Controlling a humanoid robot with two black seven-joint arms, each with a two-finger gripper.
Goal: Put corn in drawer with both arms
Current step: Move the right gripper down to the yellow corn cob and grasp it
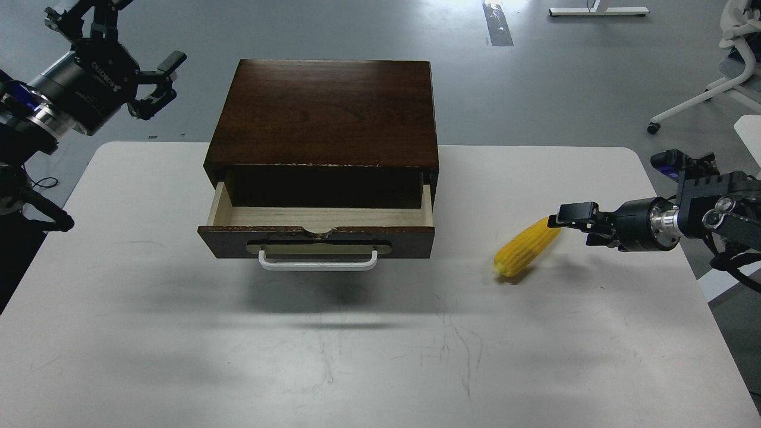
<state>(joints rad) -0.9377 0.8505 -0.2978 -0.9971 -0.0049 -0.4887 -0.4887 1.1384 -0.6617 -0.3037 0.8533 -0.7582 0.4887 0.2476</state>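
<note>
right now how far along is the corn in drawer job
Done: the drawer is pulled open, its pale inside showing. In hand: the right gripper is shut on the corn at its tapered end, right of the drawer. Left: carry the corn into the drawer. The left gripper hangs open and empty.

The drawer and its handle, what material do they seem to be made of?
The drawer front looks like dark stained wood with a worn, chipped top edge; its inside walls are pale unfinished wood. The handle is a smooth white bar, either painted metal or plastic; the view cannot settle which.
</note>
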